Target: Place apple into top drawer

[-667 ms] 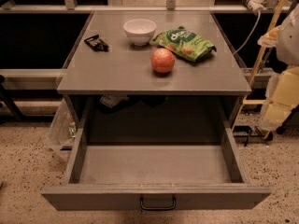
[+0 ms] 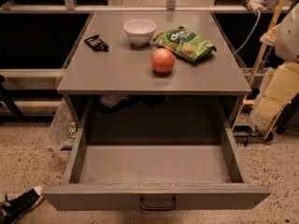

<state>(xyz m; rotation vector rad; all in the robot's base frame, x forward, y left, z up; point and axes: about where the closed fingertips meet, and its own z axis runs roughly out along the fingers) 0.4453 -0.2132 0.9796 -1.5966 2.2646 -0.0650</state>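
Note:
The apple [image 2: 162,60], round and reddish-orange, sits on the grey cabinet top [image 2: 112,73] right of centre, near the front edge. The top drawer [image 2: 154,164] is pulled fully open below it; its inside is bare except for dark items at the back, and its flat front carries a small dark handle [image 2: 158,203]. My gripper is in view. It shows with a pale rounded part of the arm [image 2: 290,29] at the right edge, level with the cabinet top and well right of the apple.
A white bowl [image 2: 139,31], a green snack bag [image 2: 185,43] and a small dark packet [image 2: 96,43] lie on the top behind the apple. A yellowish stand [image 2: 275,97] is to the right. A black shoe [image 2: 19,204] is on the floor at the bottom left.
The black shoe has come into view at the bottom left. The apple and the drawer have not moved; the arm part has moved slightly.

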